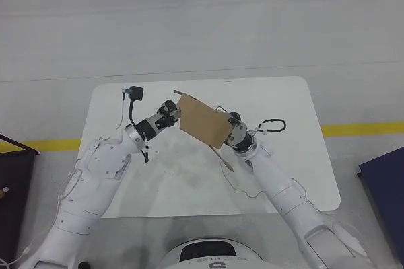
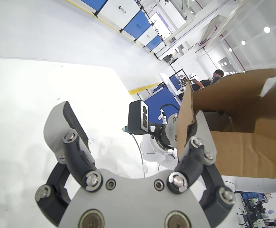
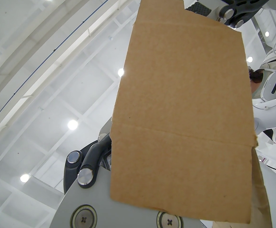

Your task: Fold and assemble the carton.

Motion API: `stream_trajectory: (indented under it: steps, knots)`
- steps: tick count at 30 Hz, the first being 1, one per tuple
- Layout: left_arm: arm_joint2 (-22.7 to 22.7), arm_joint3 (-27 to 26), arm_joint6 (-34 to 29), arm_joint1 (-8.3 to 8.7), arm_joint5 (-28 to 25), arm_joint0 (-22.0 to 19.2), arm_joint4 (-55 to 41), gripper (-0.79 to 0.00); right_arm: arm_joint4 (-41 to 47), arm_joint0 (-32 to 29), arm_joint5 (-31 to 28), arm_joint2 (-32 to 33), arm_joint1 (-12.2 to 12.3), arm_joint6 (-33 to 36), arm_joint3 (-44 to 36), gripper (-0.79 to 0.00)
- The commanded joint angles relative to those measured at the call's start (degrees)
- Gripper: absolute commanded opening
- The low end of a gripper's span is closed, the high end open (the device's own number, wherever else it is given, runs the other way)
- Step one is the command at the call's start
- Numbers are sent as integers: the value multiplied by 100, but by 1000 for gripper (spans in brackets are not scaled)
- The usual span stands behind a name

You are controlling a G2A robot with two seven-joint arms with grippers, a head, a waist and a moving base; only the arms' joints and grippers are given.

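A brown cardboard carton (image 1: pixel 202 121), partly unfolded, hangs tilted above the white table (image 1: pixel 289 175). My right gripper (image 1: pixel 227 130) is at its near right edge, shut on the carton and holding it up. In the right wrist view a flat carton panel (image 3: pixel 183 110) covers most of that gripper, leaving one finger linkage (image 3: pixel 94 153) visible. My left gripper (image 2: pixel 133 112) is open wide at the carton's left side. One of its fingers (image 2: pixel 201 129) rests against an end flap (image 2: pixel 185 119) of the open carton (image 2: pixel 242 143); the other finger (image 2: pixel 75 122) is free over the table.
The table's rounded corners and edges border grey floor with a yellow line (image 1: pixel 370 128). A dark cart (image 1: pixel 3 175) stands at the left and a dark blue object (image 1: pixel 390 195) at the right. A black cable loop (image 1: pixel 273 126) sits on the right wrist.
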Motion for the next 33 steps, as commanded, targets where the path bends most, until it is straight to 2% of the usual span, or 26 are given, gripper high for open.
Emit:
stream_trajectory:
  steps: [1,4,9,26,33]
  knots:
    - [13,-40,33,0,9,5,156,0,1,11,22,-16,-11,-15,23,-785]
    - [46,-111,102,-2,42,16,432,0,-16,45,38,-45,-31,-32,71,-785]
    - [-14,-147,199,-12,37,33,274,0,31,104,73,-62,-64,9,156,-785]
    - [-757,73,169,48,180,226,-734,0,192,171,95,41,-94,109,314,-785]
    - [-570,135,-33,29,312,137,-498,0,248,137,141,34,-100,56,268,-785]
